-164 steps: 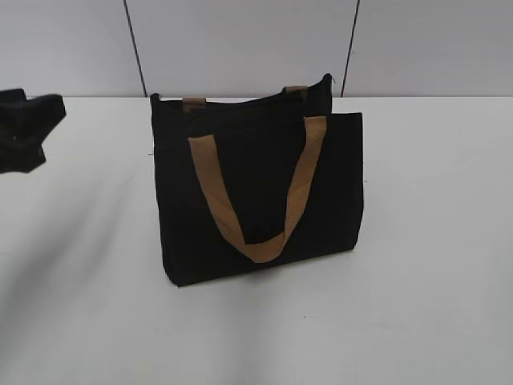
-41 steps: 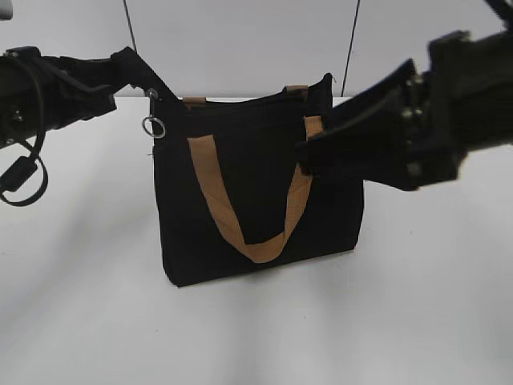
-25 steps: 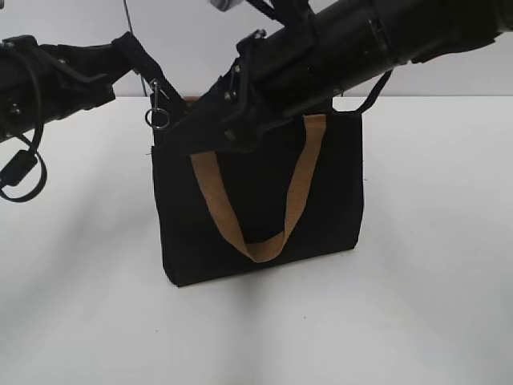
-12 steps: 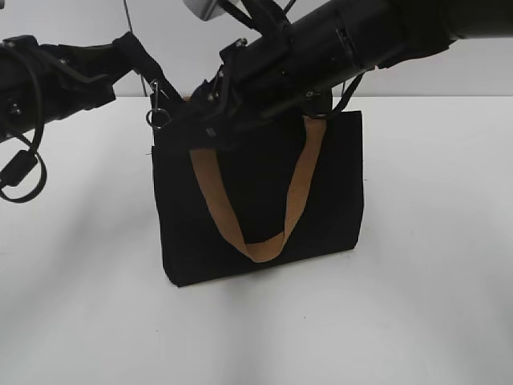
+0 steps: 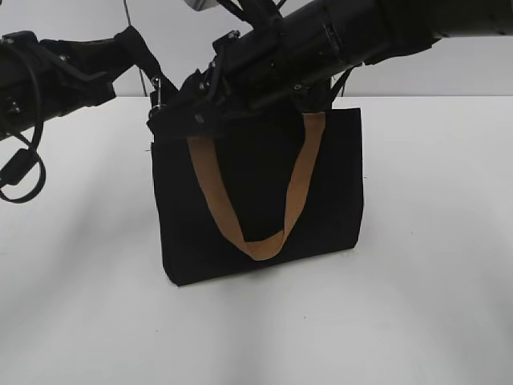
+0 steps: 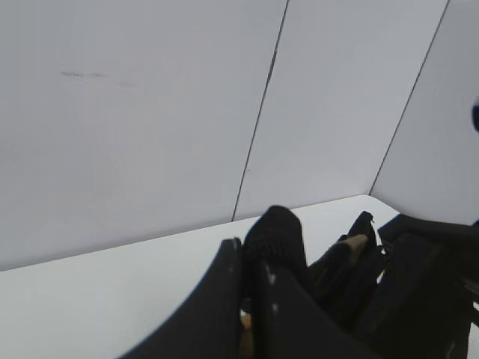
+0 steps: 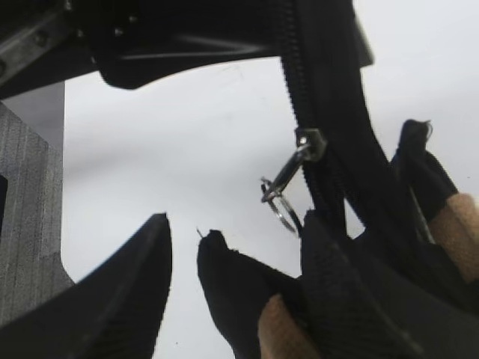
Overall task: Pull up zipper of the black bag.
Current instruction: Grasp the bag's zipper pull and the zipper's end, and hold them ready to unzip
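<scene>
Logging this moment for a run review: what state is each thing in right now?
black bag: upright on the table, front strap hanging down.
zipper: silvery pull with ring dangling free, not gripped.
left gripper: shut on the end of the bag's zipper tape.
right gripper: open, fingers beside the ring.

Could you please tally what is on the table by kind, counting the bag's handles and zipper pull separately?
Black bag: 1
Tan strap handles: 2, the far one barely showing
Metal zipper pull: 1
Robot arms: 2
Total: 6

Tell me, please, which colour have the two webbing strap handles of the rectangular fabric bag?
Tan-brown webbing strap handles; clearest in the exterior view.
</scene>
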`<state>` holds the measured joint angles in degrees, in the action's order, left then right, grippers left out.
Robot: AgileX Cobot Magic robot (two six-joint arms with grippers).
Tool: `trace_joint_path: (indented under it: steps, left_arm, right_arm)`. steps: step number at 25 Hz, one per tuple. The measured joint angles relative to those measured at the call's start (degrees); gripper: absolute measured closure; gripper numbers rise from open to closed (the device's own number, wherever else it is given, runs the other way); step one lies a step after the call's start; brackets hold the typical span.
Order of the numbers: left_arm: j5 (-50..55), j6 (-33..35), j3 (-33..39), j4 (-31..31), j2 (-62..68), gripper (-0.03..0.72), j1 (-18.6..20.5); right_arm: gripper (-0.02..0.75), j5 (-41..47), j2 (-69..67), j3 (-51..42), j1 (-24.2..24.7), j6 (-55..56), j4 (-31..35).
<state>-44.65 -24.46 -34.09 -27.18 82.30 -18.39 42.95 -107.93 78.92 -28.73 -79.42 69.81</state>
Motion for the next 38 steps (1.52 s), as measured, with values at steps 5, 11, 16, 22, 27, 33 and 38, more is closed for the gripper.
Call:
trace_joint_path:
  steps: [5, 11, 16, 22, 27, 33, 38]
  left_arm:
    - [-0.22, 0.0, 0.0, -0.16, 0.0, 0.69, 0.0]
    - [-0.23, 0.0, 0.0, -0.22, 0.0, 0.69, 0.0]
    - [-0.34, 0.0, 0.0, -0.27, 0.0, 0.69, 0.0]
    - [-0.28, 0.0, 0.0, -0.27, 0.0, 0.69, 0.0]
    - [-0.05, 0.0, 0.0, -0.86, 0.0, 0.69, 0.0]
    - [2.91, 0.0, -0.11, -2.48, 0.0, 0.69, 0.0]
    - [9.14, 0.0, -0.11, -2.54, 0.0, 0.69, 0.0]
  right_arm:
    - [0.305, -0.93, -0.6, 0.12, 0.0, 0.0, 0.05]
    - [0.314, -1.39, -1.75, 0.16, 0.0, 0.0, 0.15]
    - [0.416, -2.34, -1.75, 0.16, 0.0, 0.0, 0.15]
    - [0.531, -4.26, -1.82, 0.16, 0.0, 0.0, 0.15]
    - [0.666, -5.42, -1.81, 0.16, 0.0, 0.17, 0.15]
    - [0.739, -5.51, -1.81, 0.16, 0.0, 1.79, 0.15]
    - [0.739, -4.5, -0.76, 0.16, 0.05, 5.29, -2.09]
